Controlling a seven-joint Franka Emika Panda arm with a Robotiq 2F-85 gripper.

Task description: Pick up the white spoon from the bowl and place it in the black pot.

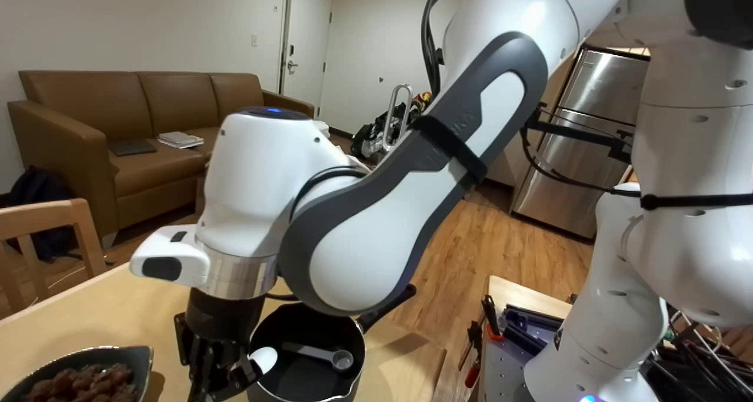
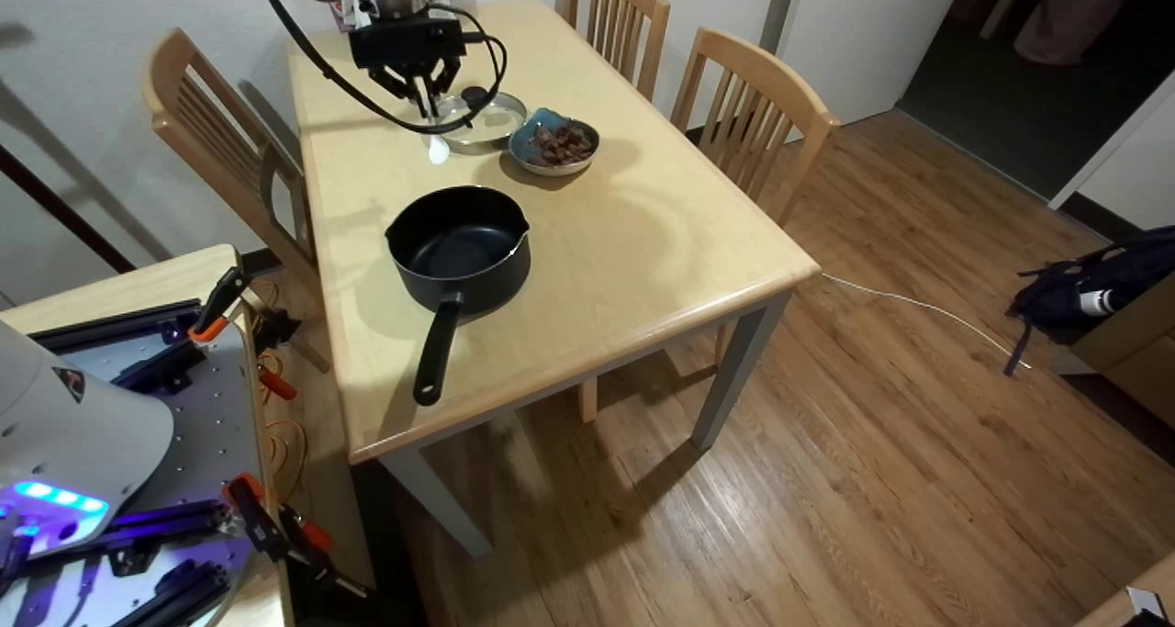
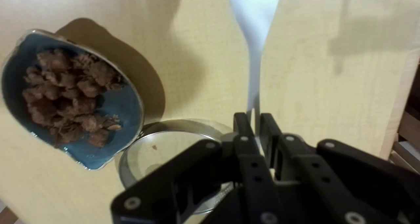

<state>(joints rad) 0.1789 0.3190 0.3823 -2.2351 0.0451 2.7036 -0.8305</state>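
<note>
The white spoon hangs from my gripper with its scoop end down, above the table. My gripper is shut on the thin handle of the spoon in the wrist view. The bowl holds brown chunks and stands beside the gripper; its blue inside shows in the wrist view. The black pot stands nearer the table's front edge, apart from the spoon. In an exterior view the spoon overlaps the rim of the pot. A grey spoon-like shape shows inside; I cannot tell if it is a reflection.
A glass lid with a black knob lies on the table next to the bowl and partly behind the gripper. The pot's long handle points toward the table's front edge. Wooden chairs stand along the table sides.
</note>
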